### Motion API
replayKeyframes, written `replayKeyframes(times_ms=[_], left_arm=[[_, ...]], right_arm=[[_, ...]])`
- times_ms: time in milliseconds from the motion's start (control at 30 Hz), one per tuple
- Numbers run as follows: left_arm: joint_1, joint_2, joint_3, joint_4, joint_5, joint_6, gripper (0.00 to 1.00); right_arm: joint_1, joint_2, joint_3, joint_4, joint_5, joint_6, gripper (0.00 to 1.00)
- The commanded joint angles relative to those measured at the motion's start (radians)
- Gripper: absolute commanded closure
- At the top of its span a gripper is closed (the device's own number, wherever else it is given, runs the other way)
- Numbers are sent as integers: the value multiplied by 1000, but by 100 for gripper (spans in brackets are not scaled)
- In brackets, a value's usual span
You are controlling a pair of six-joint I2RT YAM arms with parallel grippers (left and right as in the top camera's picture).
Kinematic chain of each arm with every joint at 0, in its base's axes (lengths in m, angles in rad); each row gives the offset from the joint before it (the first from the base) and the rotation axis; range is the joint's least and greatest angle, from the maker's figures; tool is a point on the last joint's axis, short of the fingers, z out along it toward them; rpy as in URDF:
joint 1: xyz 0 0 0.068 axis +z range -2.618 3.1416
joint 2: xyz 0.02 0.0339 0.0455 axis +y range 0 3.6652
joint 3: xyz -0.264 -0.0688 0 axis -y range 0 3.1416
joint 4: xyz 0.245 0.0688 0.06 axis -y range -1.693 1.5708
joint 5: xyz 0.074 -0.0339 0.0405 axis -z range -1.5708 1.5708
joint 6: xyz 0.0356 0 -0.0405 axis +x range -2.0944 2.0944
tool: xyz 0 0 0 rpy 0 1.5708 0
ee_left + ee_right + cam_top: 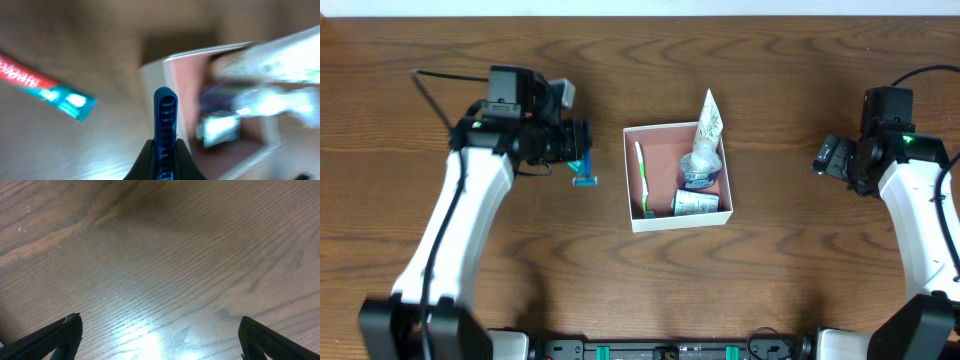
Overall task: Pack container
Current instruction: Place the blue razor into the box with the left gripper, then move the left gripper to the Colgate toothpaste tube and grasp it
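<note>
blue handle [165, 120], square white container [678, 220], pinkish inside

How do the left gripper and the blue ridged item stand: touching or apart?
Touching. The left wrist view shows the blue ridged item clamped between the two fingers of the left gripper, with no gap on either side.

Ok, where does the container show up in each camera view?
Overhead: container at centre, between the arms.
Left wrist: container blurred, right of centre, beyond the blue item held in the left jaws.
Right wrist: not in view.
Shared landmark: the wooden table, in all three.
</note>
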Motion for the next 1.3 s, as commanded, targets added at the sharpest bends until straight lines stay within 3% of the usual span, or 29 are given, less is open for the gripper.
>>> replayKeyframes(times_ms=[0, 133, 333, 433, 533, 600, 733, 967, 1100, 1267], left_arm=[[-36, -59, 10, 40, 69, -140, 94], [-121, -69, 10, 132, 60, -243, 94], [-261, -24, 9, 225, -127, -403, 94], [-310, 12, 9, 261, -154, -415, 93], [-330, 43, 9, 287, -153, -415, 75], [-331, 58, 9, 295, -153, -415, 62], [-331, 66, 9, 305, -154, -415, 51], [-309, 63, 9, 330, -153, -411, 50], [-237, 47, 9, 290, -154, -344, 50], [-112, 51, 8, 200, -365, -293, 50]], right_arm=[[-4, 6, 6, -1, 4, 14, 1], [-4, 6, 6, -1, 4, 14, 1], [-4, 6, 6, -1, 4, 14, 1], [-4, 6, 6, -1, 4, 14, 1], [-4, 6, 6, -1, 4, 14, 1], [-4, 6, 6, -1, 4, 14, 1], [-4, 6, 6, -1, 4, 14, 1], [-4, 6, 6, -1, 4, 14, 1], [-4, 6, 6, -1, 4, 14, 1], [-4, 6, 6, -1, 4, 14, 1]])
